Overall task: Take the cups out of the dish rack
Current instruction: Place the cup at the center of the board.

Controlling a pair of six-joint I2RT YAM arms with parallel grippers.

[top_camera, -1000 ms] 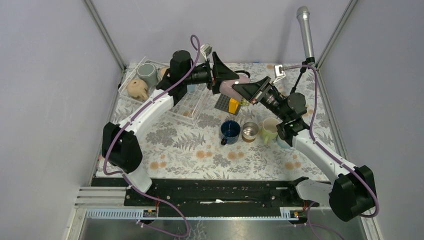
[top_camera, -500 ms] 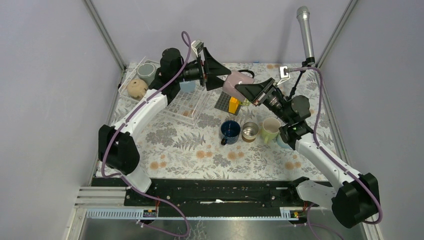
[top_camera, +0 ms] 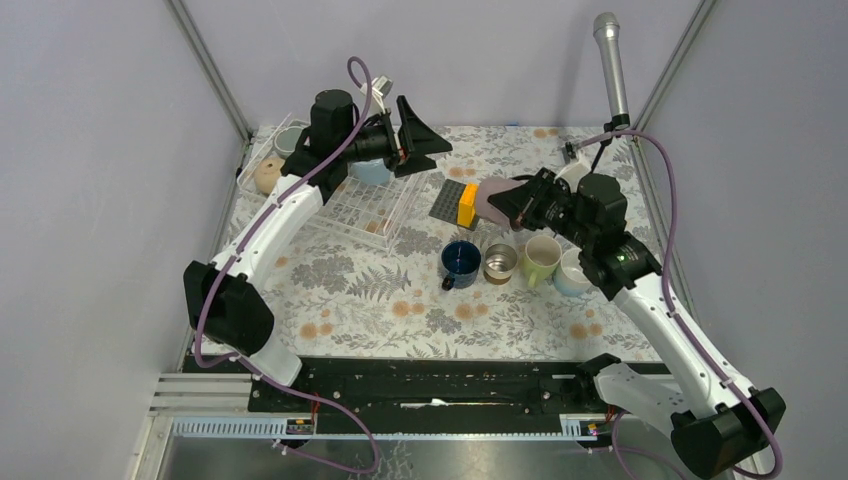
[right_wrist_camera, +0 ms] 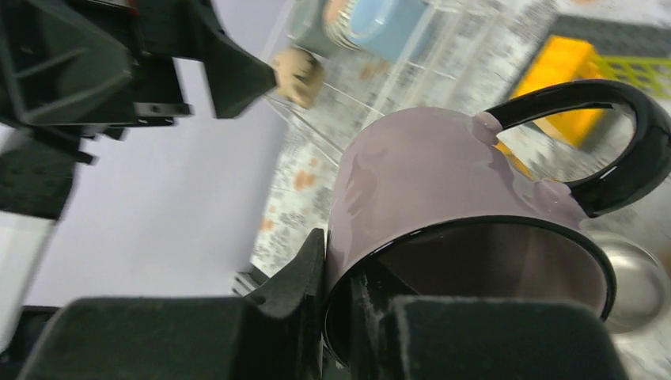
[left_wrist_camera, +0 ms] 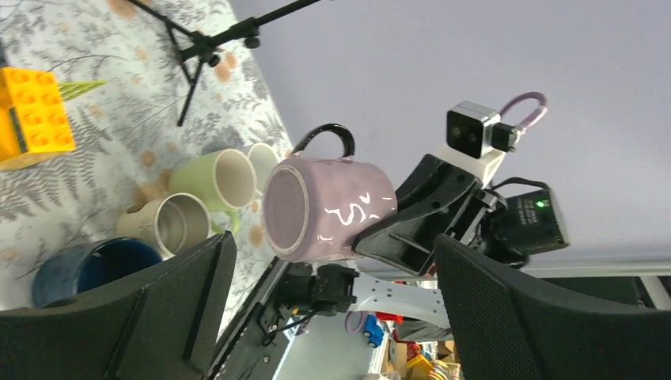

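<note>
While right pincer (right_wrist_camera: 336, 297) grips mauve mug (left_wrist_camera: 328, 207) rim, left pincer (top_camera: 418, 140) gapes; squiggle (left_wrist_camera: 358, 214) unreadable.

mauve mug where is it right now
In the top view the mauve mug hangs right of centre, held at its rim by the right gripper, beside the yellow block, behind the steel mug.

High rear view looking down, wrist views close, sharing mauve mug (left_wrist_camera: 332, 207)
</note>
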